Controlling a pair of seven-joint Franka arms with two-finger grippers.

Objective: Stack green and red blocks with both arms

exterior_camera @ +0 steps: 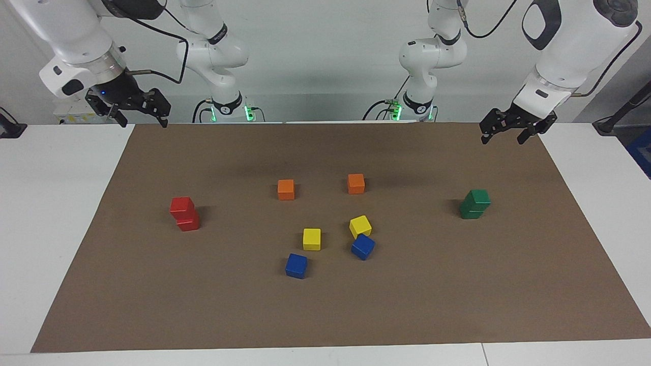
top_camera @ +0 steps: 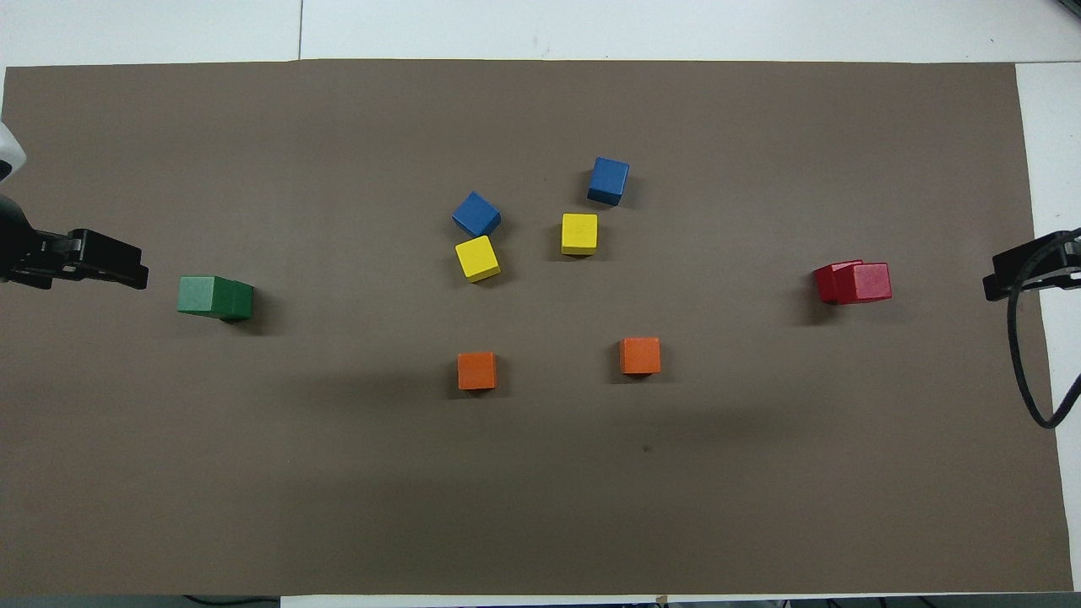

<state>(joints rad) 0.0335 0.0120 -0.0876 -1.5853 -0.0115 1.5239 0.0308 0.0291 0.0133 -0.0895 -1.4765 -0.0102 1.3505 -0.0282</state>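
Two dark green cubes stand stacked (exterior_camera: 474, 204) on the brown mat toward the left arm's end, also in the overhead view (top_camera: 215, 297). Two red cubes stand stacked (exterior_camera: 184, 213) toward the right arm's end, the top one twisted and offset (top_camera: 853, 282). My left gripper (exterior_camera: 502, 137) hangs open and empty in the air over the mat's edge by its base, apart from the green stack (top_camera: 101, 257). My right gripper (exterior_camera: 143, 121) hangs open and empty over the mat's edge at its own end, apart from the red stack (top_camera: 1026, 266).
Two orange cubes (exterior_camera: 286, 189) (exterior_camera: 356, 183) sit mid-mat nearer the robots. Two yellow cubes (exterior_camera: 312, 239) (exterior_camera: 360, 226) and two blue cubes (exterior_camera: 296, 265) (exterior_camera: 363, 246) lie farther out. The brown mat (exterior_camera: 457, 295) covers the white table.
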